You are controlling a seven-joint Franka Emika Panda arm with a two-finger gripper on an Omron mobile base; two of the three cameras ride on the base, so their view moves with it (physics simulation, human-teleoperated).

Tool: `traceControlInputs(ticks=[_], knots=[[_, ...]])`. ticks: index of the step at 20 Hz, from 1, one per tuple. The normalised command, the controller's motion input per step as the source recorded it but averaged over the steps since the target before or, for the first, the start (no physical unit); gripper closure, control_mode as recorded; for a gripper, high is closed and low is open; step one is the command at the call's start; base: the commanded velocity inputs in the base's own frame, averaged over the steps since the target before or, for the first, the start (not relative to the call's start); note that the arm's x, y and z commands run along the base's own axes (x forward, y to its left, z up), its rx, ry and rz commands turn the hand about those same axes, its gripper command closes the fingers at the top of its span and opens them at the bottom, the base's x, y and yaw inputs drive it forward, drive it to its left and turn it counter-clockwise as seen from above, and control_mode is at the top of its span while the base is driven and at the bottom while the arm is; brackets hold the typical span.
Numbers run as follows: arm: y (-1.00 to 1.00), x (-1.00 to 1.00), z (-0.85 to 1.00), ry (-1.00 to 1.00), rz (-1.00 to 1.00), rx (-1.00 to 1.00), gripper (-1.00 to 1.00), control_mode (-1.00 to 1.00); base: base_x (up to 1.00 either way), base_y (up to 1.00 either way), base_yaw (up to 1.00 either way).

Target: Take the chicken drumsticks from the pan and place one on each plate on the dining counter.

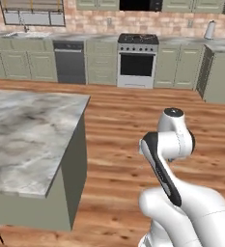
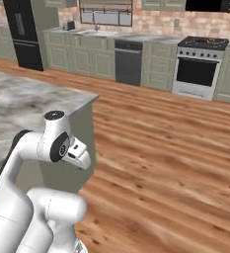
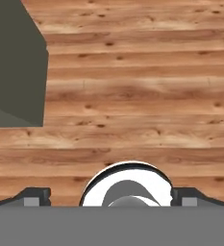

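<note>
Kitchen, wood floor point(image 1: 128, 125) between robot and far wall. Base parked mid-floor, well apart from the stove point(image 1: 137, 60).

Dining bench point(image 1: 27, 130), marbled top on sage base, sits just left of the arm point(image 1: 174, 144). No plates on the part of its top that shows here.

Stove stands against the far wall between green cabinets. Something dark lies on its cooktop point(image 2: 203, 42); too small to tell pan or drumsticks. Judged: both are up there.

Arm folded tight over the base, hand aimed down at the floor.

End effector point(image 3: 111, 197): dark finger tips point(image 3: 34, 196) sit far apart at the hand view's bottom corners, so wide, nothing between them.

Step in hand, as judged: the approach to the stove; task barely begun. Doing it well:
- keep the arm tucked while driving, clear of the bench corner
- stop square to the cooktop, near enough to reach down on the pan
- keep the fingers spread until over a drumstick
</note>
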Motion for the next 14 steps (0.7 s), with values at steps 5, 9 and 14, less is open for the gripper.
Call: traceControlInputs(ticks=[5, 9, 14], knots=[[0.00, 0.00, 0.00, 0.00, 0.00, 0.00, -1.00, 1.00, 0.76, -0.52, 0.00], [0.00, 0.00, 0.00, 0.00, 0.00, 0.00, -1.00, 1.00, 0.75, -0.48, 0.00], [0.00, 0.00, 0.00, 0.00, 0.00, 0.00, -1.00, 1.00, 0.78, -0.48, 0.00]])
